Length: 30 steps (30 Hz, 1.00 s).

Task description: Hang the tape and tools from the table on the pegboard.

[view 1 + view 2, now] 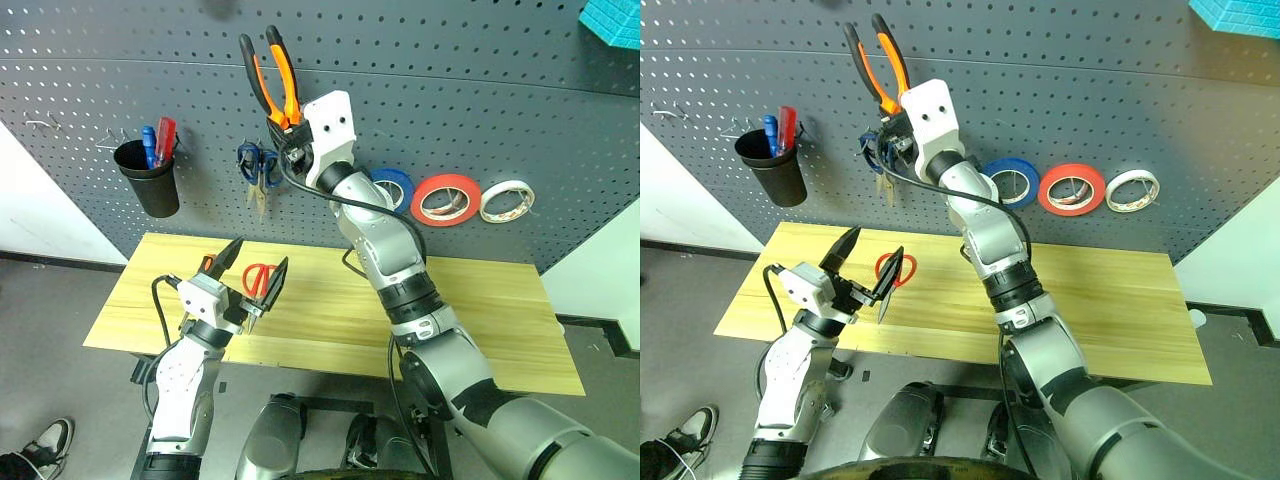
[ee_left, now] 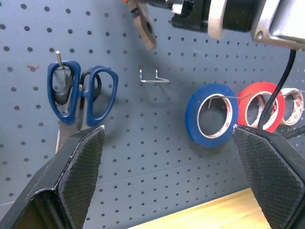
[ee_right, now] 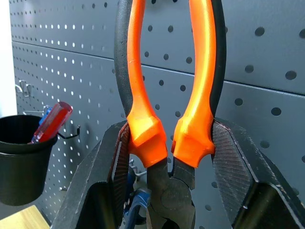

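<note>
A black cup (image 1: 150, 180) is hung at the left, with a blue screwdriver (image 1: 148, 145) and a red screwdriver (image 1: 164, 140) stood in it. Blue-handled scissors (image 2: 81, 90) are hung from a hook. A red roll (image 1: 448, 198) and a white roll (image 1: 506, 201) are hung side by side. What seems a shoe (image 1: 45, 443) is seen on the floor.

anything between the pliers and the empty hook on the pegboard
Nothing visible does. The right gripper holds the pliers up against the pegboard, and the bare hook sits free between the blue scissors and the blue tape.
</note>
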Tool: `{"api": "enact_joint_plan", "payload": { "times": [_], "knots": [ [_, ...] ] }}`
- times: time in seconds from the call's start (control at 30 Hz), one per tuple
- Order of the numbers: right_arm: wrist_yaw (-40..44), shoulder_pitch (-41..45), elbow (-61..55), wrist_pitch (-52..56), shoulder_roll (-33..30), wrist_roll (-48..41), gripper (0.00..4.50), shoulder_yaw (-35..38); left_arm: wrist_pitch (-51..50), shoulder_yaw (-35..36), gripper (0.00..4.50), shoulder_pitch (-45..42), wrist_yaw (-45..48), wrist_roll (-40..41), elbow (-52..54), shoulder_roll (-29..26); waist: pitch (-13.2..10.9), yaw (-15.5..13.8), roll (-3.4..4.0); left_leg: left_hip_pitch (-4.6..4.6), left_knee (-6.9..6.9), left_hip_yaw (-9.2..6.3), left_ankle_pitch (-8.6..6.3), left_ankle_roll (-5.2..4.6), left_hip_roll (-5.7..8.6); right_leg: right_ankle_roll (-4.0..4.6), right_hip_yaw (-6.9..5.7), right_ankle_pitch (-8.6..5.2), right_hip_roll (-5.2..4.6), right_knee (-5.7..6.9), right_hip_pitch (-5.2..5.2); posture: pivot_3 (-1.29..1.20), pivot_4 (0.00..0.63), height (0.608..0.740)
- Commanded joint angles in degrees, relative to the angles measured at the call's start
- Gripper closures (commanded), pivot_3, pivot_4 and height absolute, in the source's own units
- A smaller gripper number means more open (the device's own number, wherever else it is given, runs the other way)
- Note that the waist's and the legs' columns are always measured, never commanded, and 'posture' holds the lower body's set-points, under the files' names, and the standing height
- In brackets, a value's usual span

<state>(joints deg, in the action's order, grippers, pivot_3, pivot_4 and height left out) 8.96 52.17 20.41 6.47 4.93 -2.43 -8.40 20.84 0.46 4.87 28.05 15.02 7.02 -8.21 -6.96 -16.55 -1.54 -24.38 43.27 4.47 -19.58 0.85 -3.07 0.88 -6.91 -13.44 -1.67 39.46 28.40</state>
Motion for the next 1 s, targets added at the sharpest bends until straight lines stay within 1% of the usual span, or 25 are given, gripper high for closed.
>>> {"api": "enact_joint_plan", "payload": {
  "times": [0.03,0.3,0.53,1.0],
  "knots": [
    [-0.9,2.8,0.4,-3.3,0.7,0.5,2.39,1.2,1.9,0.5,0.00,-0.5,-2.0,-1.4,1.9,0.4,0.0,0.0,0.00,0.00,0.00,-0.01,0.00,0.00,0.00,0.00,0.00,0.00,0.00,0.00,0.00,0.42,0.094,0.676],
    [-2.4,7.7,11.0,-7.1,-0.2,1.6,2.39,3.4,1.3,-0.3,0.00,2.7,-3.0,-2.0,4.6,-0.2,-0.1,0.1,0.12,-0.04,0.00,0.01,0.00,0.00,0.00,0.00,0.01,-0.01,0.00,0.00,0.06,0.42,0.127,0.676],
    [-4.4,10.5,17.4,-9.6,-0.5,2.2,2.39,4.8,-0.5,-0.8,0.00,5.3,-3.4,-1.8,8.1,-1.0,-0.3,0.1,0.39,-0.04,0.00,0.00,0.00,0.00,-0.01,0.00,0.03,-0.03,-0.01,0.01,0.07,0.43,0.148,0.676],
    [-8.1,12.0,21.6,-11.4,-0.7,2.5,2.39,5.6,-3.6,-0.8,0.00,7.9,-3.4,-0.3,13.0,-2.1,-1.4,0.2,0.64,-0.05,0.00,-0.08,0.00,0.00,-0.06,-0.01,0.06,-0.04,-0.03,0.01,0.08,0.42,0.171,0.676]
  ]
}}
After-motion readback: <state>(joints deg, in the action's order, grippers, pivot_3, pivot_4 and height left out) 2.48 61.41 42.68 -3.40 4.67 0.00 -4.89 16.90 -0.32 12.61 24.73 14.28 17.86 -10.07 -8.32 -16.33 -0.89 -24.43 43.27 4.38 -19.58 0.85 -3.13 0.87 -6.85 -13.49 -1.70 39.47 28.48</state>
